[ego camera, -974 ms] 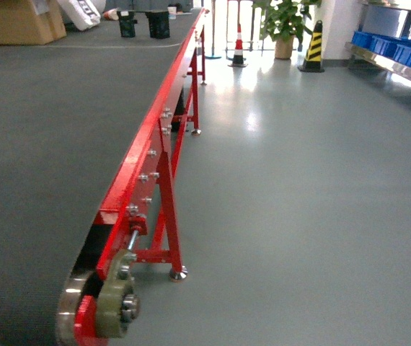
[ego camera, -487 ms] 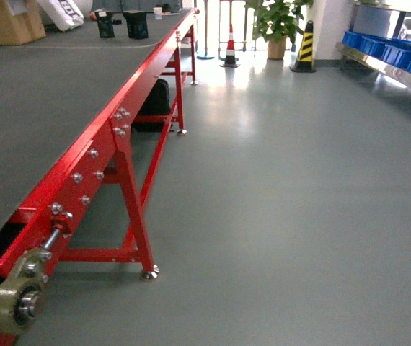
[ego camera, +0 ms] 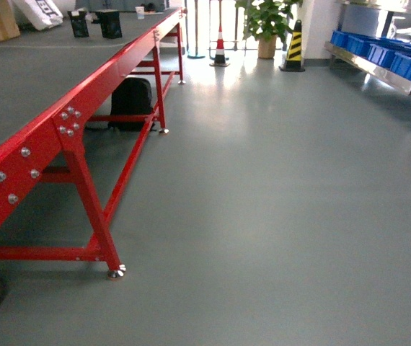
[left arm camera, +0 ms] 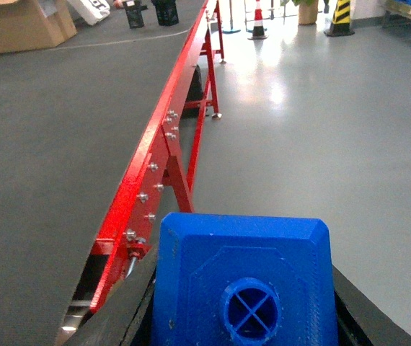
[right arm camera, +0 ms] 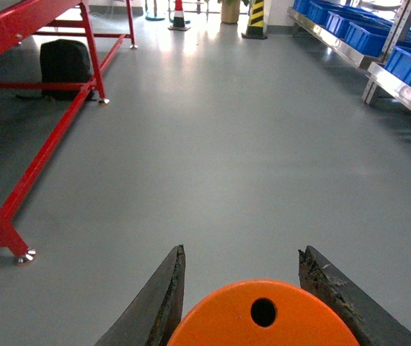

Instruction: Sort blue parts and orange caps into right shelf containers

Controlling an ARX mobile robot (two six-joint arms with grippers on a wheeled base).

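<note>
Table (ego camera: pixel 61 122) left; shelf (ego camera: pixel 378 68) with containers (ego camera: pixel 407 65) far right; backpack (ego camera: pixel 130 101), apparently, under table.

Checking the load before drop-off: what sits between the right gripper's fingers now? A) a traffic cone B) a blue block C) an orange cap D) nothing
C: in the right wrist view the right gripper has its two dark fingers flanking an orange cap with a hole in its flat top.

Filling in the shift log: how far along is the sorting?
Pickup looks done: the left gripper holds a blue part, the right gripper an orange cap. Drop-off remains: the blue crates on the steel shelf lie across open floor, far right.
</note>
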